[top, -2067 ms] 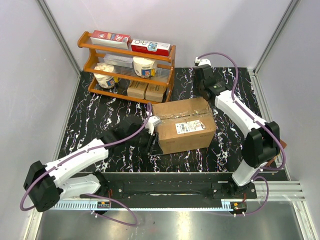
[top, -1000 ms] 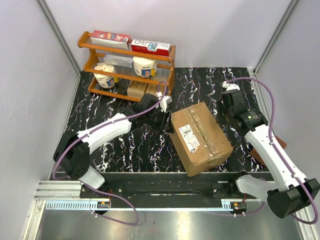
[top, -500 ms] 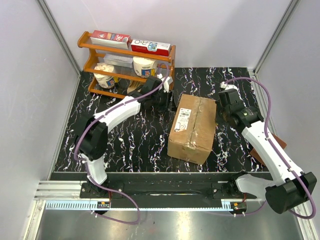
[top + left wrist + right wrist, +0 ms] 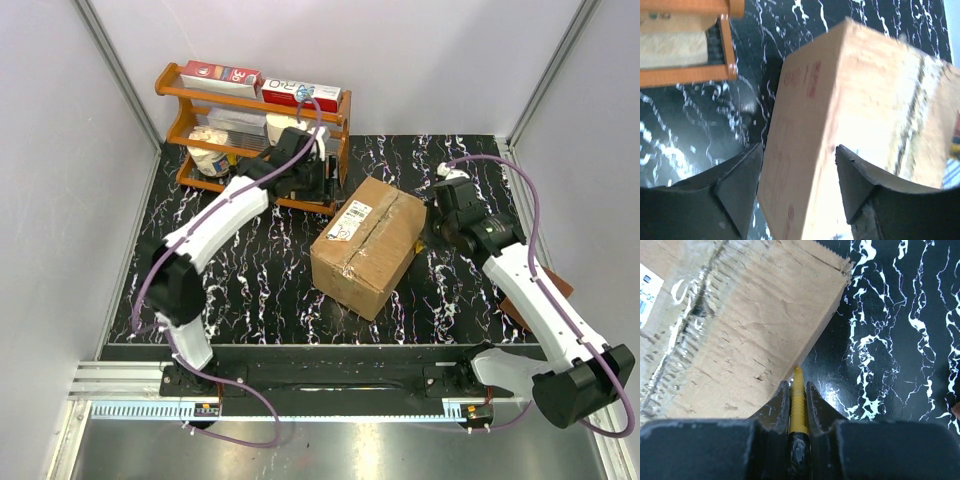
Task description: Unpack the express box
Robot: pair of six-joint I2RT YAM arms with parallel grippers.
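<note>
Sitting seam-up on the bench [image 4: 250,290], the express box [image 4: 365,245] is right in front of the right gripper [image 4: 797,384]. That gripper is clamped on a yellow-tipped tool [image 4: 798,400] aimed at the box's edge, I'd guess for slitting the tape. The left gripper [image 4: 799,150] has its jaws apart with a box corner just ahead, probably to steady it. The right wrist view shows the tool up close, while the top view shows the shelf [image 4: 175,110] close beside the left gripper.

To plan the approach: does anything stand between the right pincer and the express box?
Nothing visible does. The right pincer, shut on a yellow tool, has the tool's tip right at the edge of the express box.
</note>
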